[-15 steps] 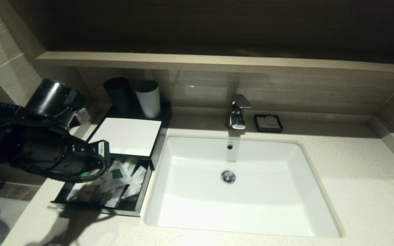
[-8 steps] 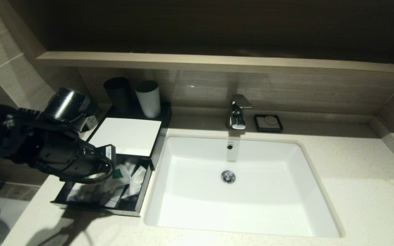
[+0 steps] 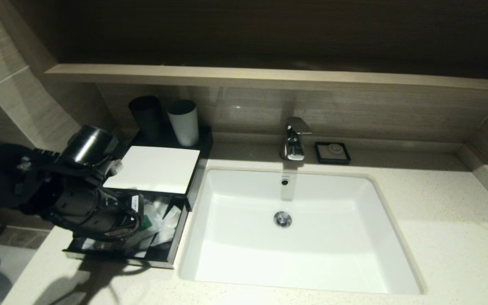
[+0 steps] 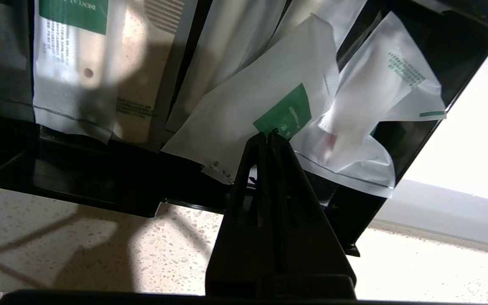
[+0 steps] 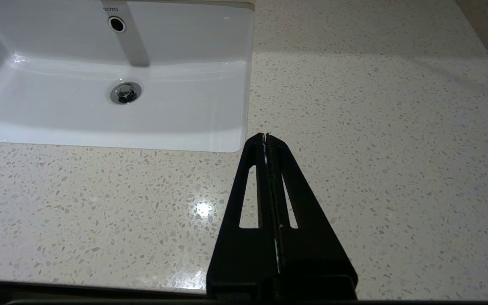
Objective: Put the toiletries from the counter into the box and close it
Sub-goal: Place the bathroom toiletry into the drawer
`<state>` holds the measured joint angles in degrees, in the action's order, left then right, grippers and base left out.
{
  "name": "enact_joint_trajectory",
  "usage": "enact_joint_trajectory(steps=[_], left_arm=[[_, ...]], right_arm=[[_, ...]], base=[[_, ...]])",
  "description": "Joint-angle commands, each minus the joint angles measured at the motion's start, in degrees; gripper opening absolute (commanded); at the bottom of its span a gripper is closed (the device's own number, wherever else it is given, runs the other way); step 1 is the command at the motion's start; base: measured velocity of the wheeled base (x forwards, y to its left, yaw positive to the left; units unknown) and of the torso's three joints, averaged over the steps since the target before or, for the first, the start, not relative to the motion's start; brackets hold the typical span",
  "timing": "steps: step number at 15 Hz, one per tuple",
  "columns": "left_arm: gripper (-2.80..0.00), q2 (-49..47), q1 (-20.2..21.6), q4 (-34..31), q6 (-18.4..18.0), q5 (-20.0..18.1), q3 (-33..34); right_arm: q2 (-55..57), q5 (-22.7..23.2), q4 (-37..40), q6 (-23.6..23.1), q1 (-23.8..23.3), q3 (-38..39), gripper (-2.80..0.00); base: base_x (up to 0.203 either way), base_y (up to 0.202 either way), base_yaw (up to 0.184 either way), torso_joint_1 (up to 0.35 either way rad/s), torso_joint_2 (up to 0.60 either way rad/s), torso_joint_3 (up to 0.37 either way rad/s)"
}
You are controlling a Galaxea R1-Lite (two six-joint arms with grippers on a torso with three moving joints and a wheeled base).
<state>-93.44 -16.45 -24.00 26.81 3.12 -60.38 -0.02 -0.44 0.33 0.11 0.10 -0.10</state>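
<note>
Head view: box (image 3: 155, 169) sits far-left on the tabletop (image 3: 439, 212), left of the basin (image 3: 295, 228). Drawer (image 3: 172, 250) is pulled out toward the near side, long axis left-right, slide axis near-far. Packets (image 3: 163, 216) are already inside, none seen loose on the tabletop. Left arm (image 3: 57, 195) hangs over the drawer's left half, so it's the arm nearer the job; the tool itself is hidden under the wrist here. Closing likely needs a push on the drawer front from near to far.

Left wrist view: left tool (image 4: 268, 134) is clenched, empty, tips over the green-label packet (image 4: 269, 106); can't tell if touching. Drawer front wall (image 4: 79, 186) lies between tool and tabletop, so the tool must probably back off to the near side first. Clear sachets (image 4: 74, 72) lie in the drawer's other part.

Right wrist view: right tool (image 5: 266, 135) clenched, empty, parked over bare tabletop to the right of the basin, well apart from the box.
</note>
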Motion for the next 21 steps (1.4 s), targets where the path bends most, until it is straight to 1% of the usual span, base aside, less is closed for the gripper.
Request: enact_joint_trajectory(steps=[1, 11, 14, 21], left_arm=[[-2.8, -0.34, 0.04, -0.17, 0.18, 0.05, 0.89], [-2.8, -1.74, 0.19, 1.15, 0.18, 0.22, 1.4], [-2.8, -2.67, 0.41, 2.42, 0.17, 0.22, 1.54], [-2.8, -3.23, 0.78, 2.54, 0.5, 0.49, 1.58]], right_arm=[[0.02, 0.0, 0.02, -0.02, -0.01, 0.01, -2.8], [0.02, 0.0, 0.02, -0.02, -0.01, 0.01, -2.8], [0.02, 0.0, 0.02, -0.02, -0.01, 0.01, -2.8], [0.02, 0.0, 0.02, -0.02, -0.01, 0.01, -2.8]], base=[[0.0, 0.0, 0.0, 0.0, 0.0, 0.0], [0.0, 0.0, 0.0, 0.0, 0.0, 0.0], [0.0, 0.0, 0.0, 0.0, 0.0, 0.0], [0.0, 0.0, 0.0, 0.0, 0.0, 0.0]])
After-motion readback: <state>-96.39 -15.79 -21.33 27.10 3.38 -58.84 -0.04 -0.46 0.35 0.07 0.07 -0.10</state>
